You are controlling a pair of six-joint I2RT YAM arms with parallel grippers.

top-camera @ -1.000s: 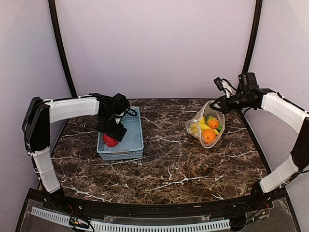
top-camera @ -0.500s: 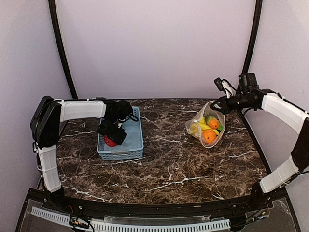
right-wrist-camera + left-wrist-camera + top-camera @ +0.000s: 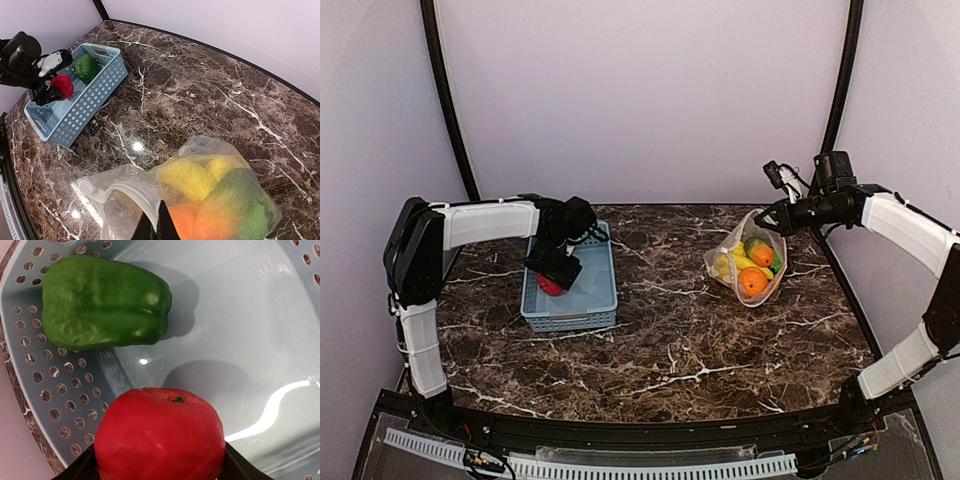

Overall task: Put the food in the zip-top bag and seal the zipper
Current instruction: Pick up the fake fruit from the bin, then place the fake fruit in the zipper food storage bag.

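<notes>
Transfer of the round red plastic apple [image 3: 159, 435], pinched by the left end effector [image 3: 160, 465] over the light-blue perforated plastic basket [image 3: 50, 390], should be aimed squarely at the bag's mouth. A green plastic pepper [image 3: 102, 302] is seen lying on its side in the basket. At the far right of the marbled bench [image 3: 700, 340], the part-filled clear dotted zip-top bag [image 3: 200, 200] is propped with its long axis rising towards the far side and its mouth uppermost, the rim being pinched by the right end effector [image 3: 156, 222].

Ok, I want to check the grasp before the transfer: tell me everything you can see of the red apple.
The red apple is a smooth, glossy, plastic-looking toy, rounded, with a tiny green speck at its top. The left gripper clamps its two sides with dark fingers. It hangs over the light-blue basket, seemingly raised, its shadow cast on the floor. The green pepper lies beyond it, apart.
</notes>
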